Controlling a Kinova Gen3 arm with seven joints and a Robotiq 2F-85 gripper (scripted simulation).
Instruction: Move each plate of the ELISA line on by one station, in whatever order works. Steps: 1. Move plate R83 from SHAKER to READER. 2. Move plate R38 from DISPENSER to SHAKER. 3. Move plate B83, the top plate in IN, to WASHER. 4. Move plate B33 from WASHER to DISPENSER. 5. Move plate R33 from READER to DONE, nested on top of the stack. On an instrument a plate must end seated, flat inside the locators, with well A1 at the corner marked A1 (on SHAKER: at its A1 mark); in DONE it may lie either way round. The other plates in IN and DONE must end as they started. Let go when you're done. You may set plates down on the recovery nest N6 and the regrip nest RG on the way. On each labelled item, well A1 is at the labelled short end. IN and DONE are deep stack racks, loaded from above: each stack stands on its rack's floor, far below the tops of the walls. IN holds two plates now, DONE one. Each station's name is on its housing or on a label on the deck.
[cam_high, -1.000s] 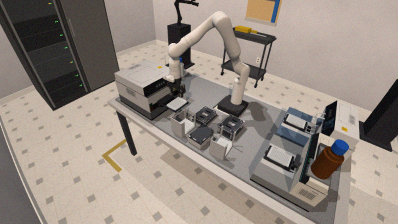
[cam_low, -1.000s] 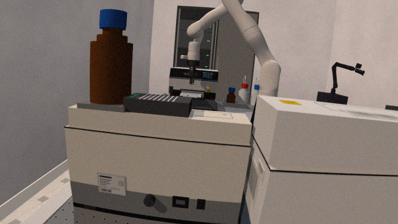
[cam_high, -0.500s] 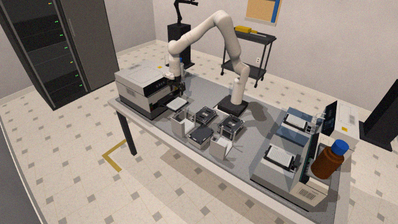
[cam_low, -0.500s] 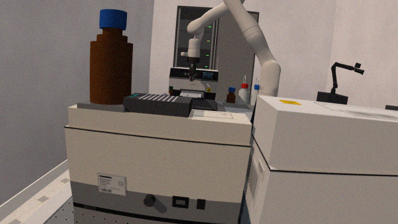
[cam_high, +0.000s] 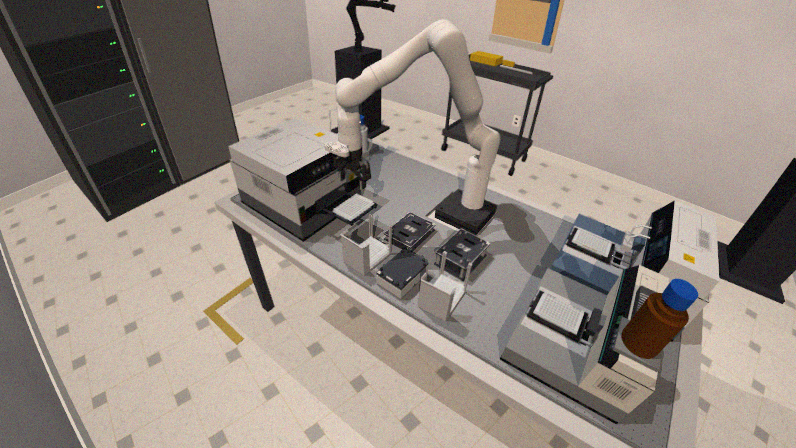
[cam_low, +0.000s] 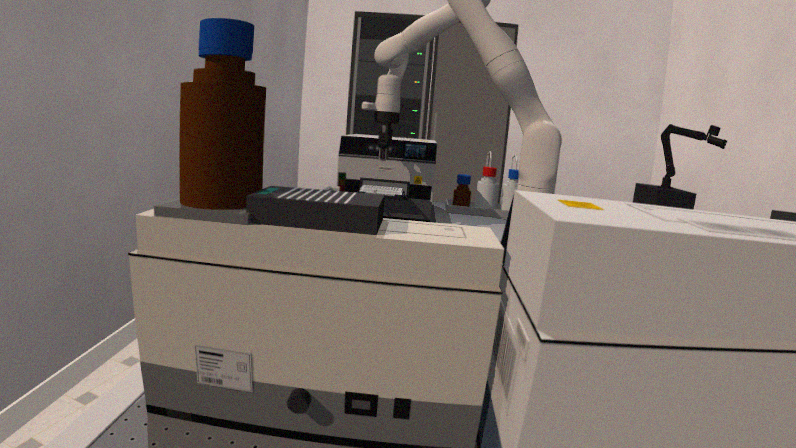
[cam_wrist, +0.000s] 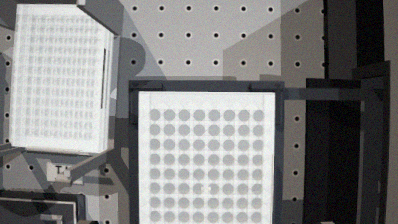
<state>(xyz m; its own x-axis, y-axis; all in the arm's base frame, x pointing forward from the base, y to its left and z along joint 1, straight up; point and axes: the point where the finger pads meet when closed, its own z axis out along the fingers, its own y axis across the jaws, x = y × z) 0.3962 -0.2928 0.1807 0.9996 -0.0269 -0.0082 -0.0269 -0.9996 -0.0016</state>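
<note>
My gripper is open and empty. It hangs a little above the tray that sticks out of the big instrument at the table's left end. A white well plate lies flat in that tray's dark frame, straight under the wrist camera. Its label is too small to read. The fingers do not show in the wrist view. Another white plate lies in the rack next to the tray. Two more plates sit on the instruments at the right.
Two dark nests stand mid-table by the arm's base. A dark grey block with no plate on it stands between the first rack and a second rack. A brown bottle stands at the right end.
</note>
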